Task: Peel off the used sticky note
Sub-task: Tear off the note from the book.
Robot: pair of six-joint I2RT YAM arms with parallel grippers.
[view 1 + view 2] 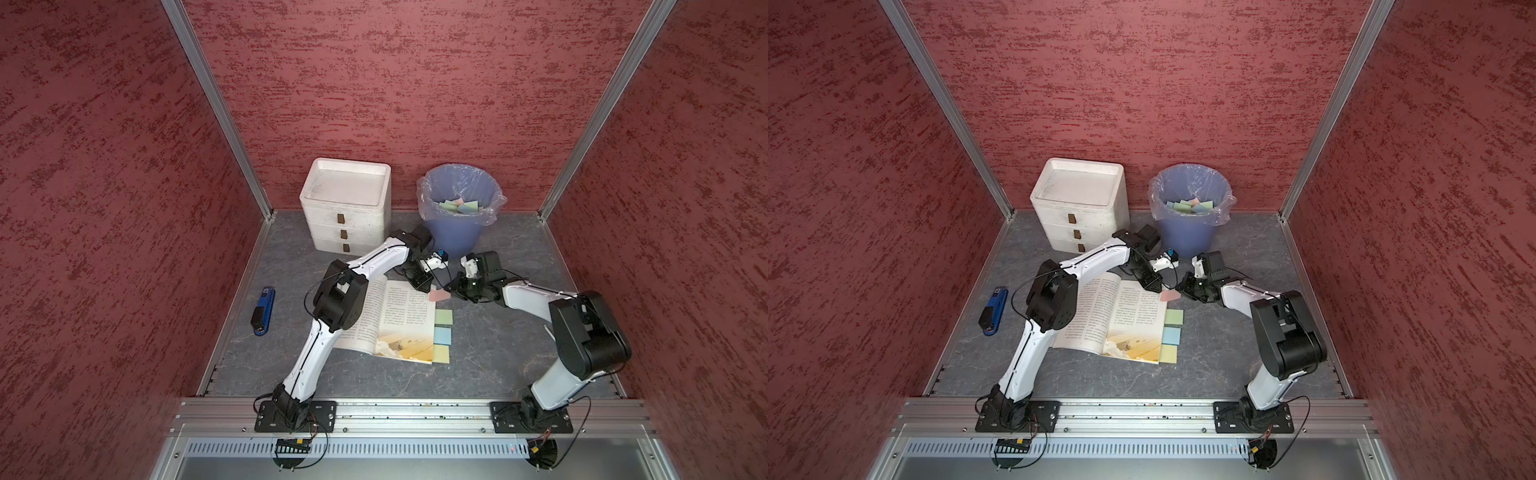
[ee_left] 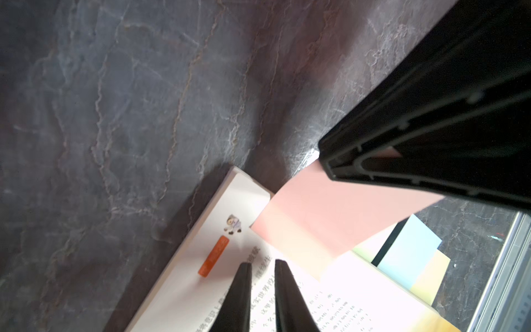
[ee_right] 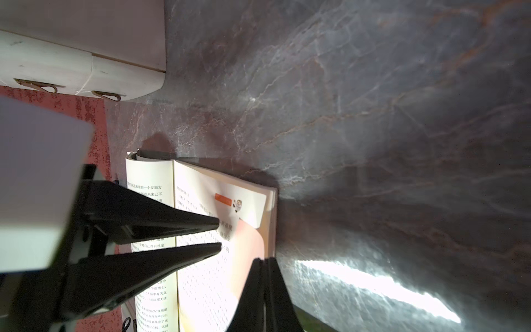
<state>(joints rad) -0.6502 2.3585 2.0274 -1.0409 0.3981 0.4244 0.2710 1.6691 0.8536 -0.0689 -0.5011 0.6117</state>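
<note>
An open book [image 1: 399, 324] lies mid-table, with coloured sticky notes along its right edge. The far one is a pink sticky note [image 1: 439, 295], also in the left wrist view [image 2: 330, 218]. My right gripper [image 1: 451, 289] is shut on the pink note's outer edge; the wrist view shows its fingertips [image 3: 264, 260] pressed together on the paper. The note slopes up from the page to those jaws, its inner edge lying on the page. My left gripper [image 2: 263, 263] is part open, holds nothing, and rests its tips on the printed page just beside the note.
Green [image 1: 444, 317], blue [image 1: 442, 335] and yellow [image 1: 441, 354] notes stick out of the book nearer me. A blue bin [image 1: 459, 232] holding several discarded notes stands at the back. A white drawer unit [image 1: 347, 208] is left of it. A blue tool [image 1: 262, 311] lies at the left.
</note>
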